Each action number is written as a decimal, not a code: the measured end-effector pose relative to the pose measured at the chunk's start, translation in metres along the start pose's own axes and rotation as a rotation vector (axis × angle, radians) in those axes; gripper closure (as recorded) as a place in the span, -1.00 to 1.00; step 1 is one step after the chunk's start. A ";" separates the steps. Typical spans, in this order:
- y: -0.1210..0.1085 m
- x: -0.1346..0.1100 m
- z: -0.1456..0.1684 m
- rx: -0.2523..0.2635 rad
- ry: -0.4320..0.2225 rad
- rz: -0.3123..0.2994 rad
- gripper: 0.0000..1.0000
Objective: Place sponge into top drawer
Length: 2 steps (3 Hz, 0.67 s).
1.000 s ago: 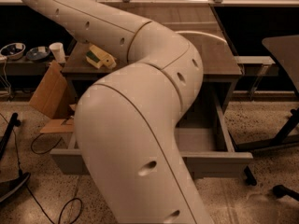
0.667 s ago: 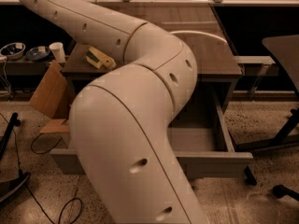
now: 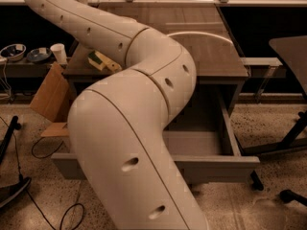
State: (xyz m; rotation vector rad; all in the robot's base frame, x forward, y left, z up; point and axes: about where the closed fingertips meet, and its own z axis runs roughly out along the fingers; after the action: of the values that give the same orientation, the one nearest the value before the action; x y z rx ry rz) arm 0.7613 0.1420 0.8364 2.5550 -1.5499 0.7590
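Note:
The sponge [image 3: 101, 61], pale yellow with a dark green top, lies on the left part of the grey cabinet's top, just beside my arm. The top drawer [image 3: 225, 167] is pulled out wide open below it; its grey inside shows on the right, and my arm hides its left half and the handle. My big cream arm [image 3: 144, 109] fills the middle of the camera view and runs off the top left edge. My gripper is beside the sponge, largely hidden behind my arm.
A pale curved line shows on the cabinet top behind my arm. A cardboard box [image 3: 50, 94], a white cup [image 3: 59, 53] and two bowls [image 3: 13, 51] are at the left. Cables lie on the floor [image 3: 48, 150]. A dark table and chair legs [image 3: 293, 133] stand at the right.
My arm's elbow and lower link have shifted a little to the left. The sponge and the open drawer have not moved.

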 end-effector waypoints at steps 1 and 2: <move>0.001 0.000 0.005 -0.011 -0.008 -0.010 -0.60; 0.002 0.001 0.006 -0.012 -0.009 -0.011 -0.14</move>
State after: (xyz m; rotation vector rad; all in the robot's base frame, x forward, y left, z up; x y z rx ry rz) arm 0.7624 0.1391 0.8313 2.5601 -1.5371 0.7359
